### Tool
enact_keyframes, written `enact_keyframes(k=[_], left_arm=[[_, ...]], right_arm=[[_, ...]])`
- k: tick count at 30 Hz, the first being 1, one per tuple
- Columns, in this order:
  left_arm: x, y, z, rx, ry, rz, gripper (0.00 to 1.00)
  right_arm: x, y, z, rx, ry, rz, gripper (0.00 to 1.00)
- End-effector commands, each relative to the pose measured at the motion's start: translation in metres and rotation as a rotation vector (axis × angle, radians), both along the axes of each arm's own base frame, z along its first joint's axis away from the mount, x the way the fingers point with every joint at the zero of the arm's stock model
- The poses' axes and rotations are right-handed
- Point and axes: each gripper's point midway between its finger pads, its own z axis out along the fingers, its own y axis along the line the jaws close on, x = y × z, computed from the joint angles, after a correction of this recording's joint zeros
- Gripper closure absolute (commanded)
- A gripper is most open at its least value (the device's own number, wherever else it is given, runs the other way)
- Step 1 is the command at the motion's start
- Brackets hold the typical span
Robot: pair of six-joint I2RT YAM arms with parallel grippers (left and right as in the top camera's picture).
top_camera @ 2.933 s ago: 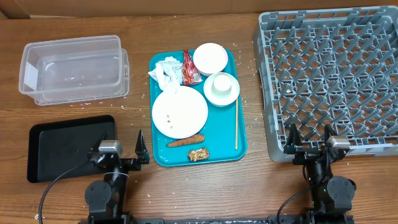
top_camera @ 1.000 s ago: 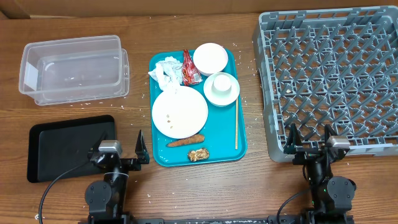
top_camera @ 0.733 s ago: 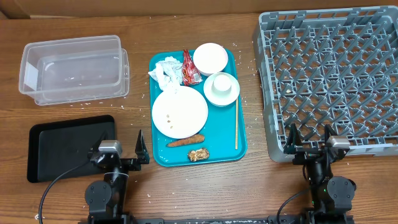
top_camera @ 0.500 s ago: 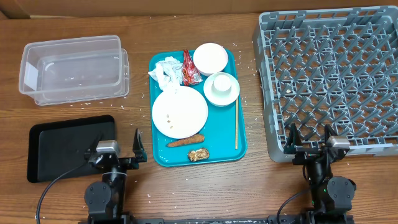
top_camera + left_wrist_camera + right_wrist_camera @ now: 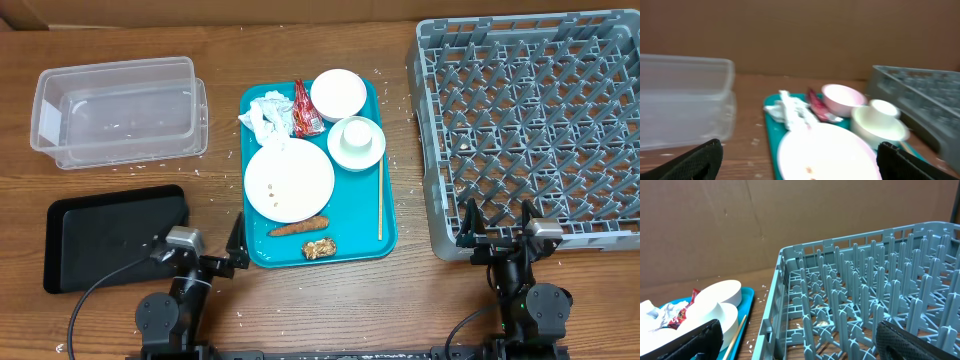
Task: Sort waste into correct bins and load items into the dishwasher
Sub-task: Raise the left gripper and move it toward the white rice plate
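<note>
On the teal tray (image 5: 387, 222) lie a crumpled white napkin (image 5: 265, 115), a red foil wrapper (image 5: 305, 108), an orange food stick (image 5: 298, 227) and a brown crumbly lump (image 5: 320, 248). The tray also holds a white plate (image 5: 289, 179), a pink bowl (image 5: 338, 94) and a white cup inside a pale green bowl (image 5: 357, 143). The clear tub (image 5: 115, 110) is at back left and the black tray (image 5: 110, 235) at front left. The grey rack (image 5: 530, 120) is at right. My left gripper (image 5: 228, 250) is open and empty beside the teal tray's front left corner. My right gripper (image 5: 496, 222) is open and empty at the rack's front edge.
A thin wooden stick (image 5: 380, 195) lies along the teal tray's right side. White rice grains are scattered on the wooden table. The left wrist view is blurred and faces the plate (image 5: 825, 152) and pink bowl (image 5: 842, 97). The right wrist view faces the rack (image 5: 865, 295).
My left gripper has swung to the right, toward the teal tray's front left corner. The right arm and all objects have not moved.
</note>
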Motion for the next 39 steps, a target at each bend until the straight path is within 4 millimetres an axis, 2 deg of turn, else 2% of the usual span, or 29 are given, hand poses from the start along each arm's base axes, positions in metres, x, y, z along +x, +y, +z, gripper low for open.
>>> enact_keyframes(k=[1, 4, 7, 12, 19, 22, 27, 31, 32, 36, 37, 39], left_arm=[[-0.011, -0.030, -0.002, -0.073, 0.025, -0.180, 0.00], [-0.015, -0.040, 0.004, -0.090, 0.011, -0.244, 0.00], [-0.019, -0.046, 0.020, -0.090, -0.053, -0.289, 0.00], [-0.022, -0.047, 0.043, -0.104, -0.139, -0.297, 0.00], [-0.021, -0.044, 0.071, -0.074, -0.140, -0.275, 0.00], [-0.014, -0.044, 0.079, -0.035, -0.054, -0.272, 0.00], [0.010, -0.047, 0.083, 0.005, 0.207, -0.309, 0.00], [0.022, -0.074, 0.105, -0.008, 0.353, -0.543, 0.00], [0.029, -0.083, 0.118, -0.051, 0.366, -0.614, 0.00], [0.043, -0.102, 0.143, -0.130, 0.378, -0.796, 0.00], [0.048, -0.105, 0.141, -0.140, 0.408, -0.802, 0.00], [0.062, -0.107, 0.121, -0.122, 0.539, -0.722, 0.00]], right_arm=[[0.000, 0.000, -0.002, -0.006, -0.004, -0.004, 0.00], [0.000, 0.000, -0.002, -0.006, -0.004, -0.004, 0.00], [0.000, 0.000, -0.001, -0.006, -0.005, -0.004, 0.00], [0.000, 0.000, -0.002, -0.006, -0.004, -0.004, 0.00], [0.000, 0.000, -0.002, -0.006, -0.004, -0.004, 0.00], [0.000, 0.000, -0.002, -0.006, -0.004, -0.004, 0.00], [0.000, 0.000, -0.002, -0.006, -0.004, -0.004, 0.00], [0.000, 0.000, -0.002, -0.006, -0.004, -0.004, 0.00], [0.000, 0.000, -0.002, -0.006, -0.004, -0.004, 0.00], [0.000, 0.000, -0.002, -0.006, -0.004, -0.004, 0.00], [0.000, 0.000, -0.002, -0.006, -0.004, -0.004, 0.00], [0.000, 0.000, -0.002, -0.006, -0.004, -0.004, 0.00]])
